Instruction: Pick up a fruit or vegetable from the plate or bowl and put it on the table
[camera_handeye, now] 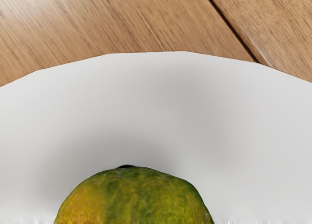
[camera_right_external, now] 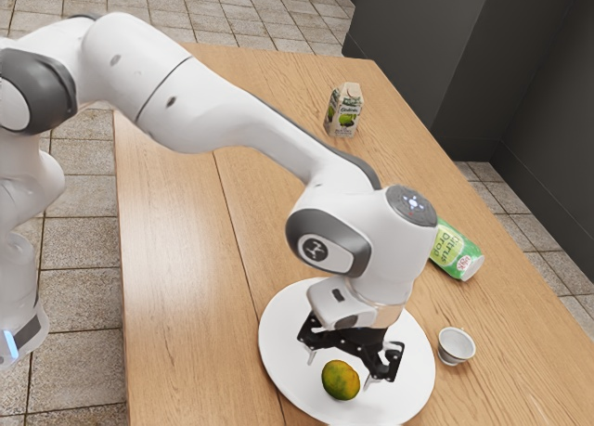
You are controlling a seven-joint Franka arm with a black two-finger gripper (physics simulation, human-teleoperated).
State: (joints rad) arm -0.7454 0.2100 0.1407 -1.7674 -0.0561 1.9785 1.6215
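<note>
- since the jaws are spread apart above the fruit point(camera_right_external: 341, 380), an off-centre descent could roll it across the plate point(camera_right_external: 286, 338)
- a shallow grip might slip

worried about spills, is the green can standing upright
No, the green can lies on its side on the wooden table.

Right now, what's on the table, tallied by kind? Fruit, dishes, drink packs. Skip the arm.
Fruit: 1 (green-orange fruit)
Dishes: 2 (white plate, small cup)
Drink packs: 2 (green can, carton)
Total: 5
</note>
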